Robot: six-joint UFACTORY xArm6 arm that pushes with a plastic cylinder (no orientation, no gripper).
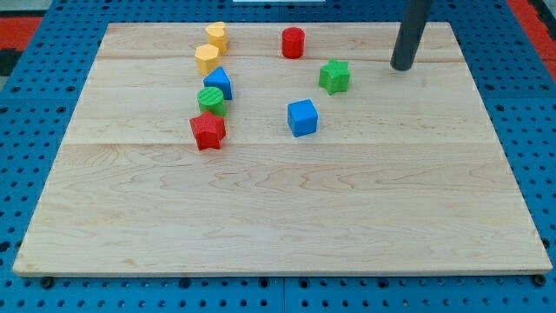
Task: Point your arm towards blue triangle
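Note:
The blue triangle (219,83) lies at the board's upper left, in a tight column of blocks. A yellow block (207,58) touches it from above and a green round block (210,99) from below. My tip (402,66) rests on the board at the upper right, far to the right of the blue triangle. The green star (334,76) is the nearest block, to the tip's left.
Another yellow block (216,36) tops the column and a red star (208,130) ends it. A red cylinder (293,42) stands at top centre. A blue cube (302,117) lies mid-board. The wooden board (287,217) sits on a blue pegboard.

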